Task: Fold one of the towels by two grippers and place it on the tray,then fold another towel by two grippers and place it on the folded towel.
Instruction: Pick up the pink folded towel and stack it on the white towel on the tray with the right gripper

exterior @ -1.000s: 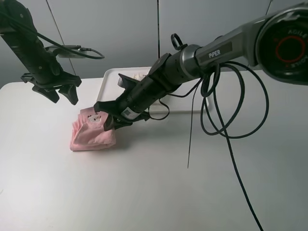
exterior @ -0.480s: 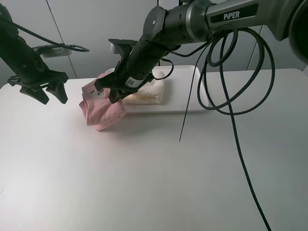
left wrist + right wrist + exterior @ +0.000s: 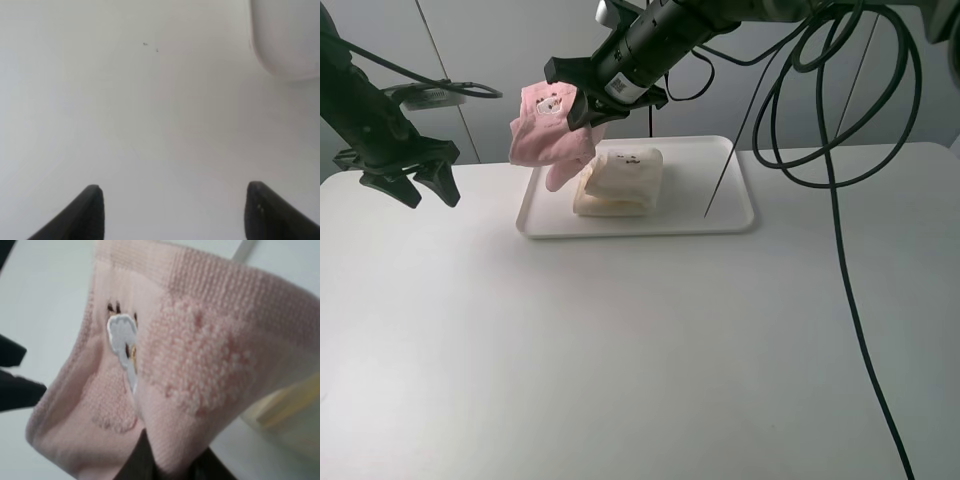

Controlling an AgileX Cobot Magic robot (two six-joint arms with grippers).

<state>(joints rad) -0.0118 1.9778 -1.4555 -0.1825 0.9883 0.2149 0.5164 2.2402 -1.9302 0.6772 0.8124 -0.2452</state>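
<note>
pink towel point(image 3: 550, 135) pinched in right gripper point(image 3: 582, 108), above tray point(image 3: 720, 222) edge.

White surface point(image 3: 570, 350) fills view, matte, evenly lit, soft shadows. Grey panelled wall point(image 3: 500, 60) behind at 12 o'clock, thin vertical seams. No window or floor visible.

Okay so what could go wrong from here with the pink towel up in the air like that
1. The right gripper pinches the folded pink towel at one edge only, so the hanging layers could sag open and undo the fold.
2. The towel hangs over the white tray's left end, beside the folded cream towel. Released there, it might land off-centre or drape over the rim.
3. Lowering could nudge the cream bundle askew.
The left gripper is open and well clear, so it cannot help.
</note>
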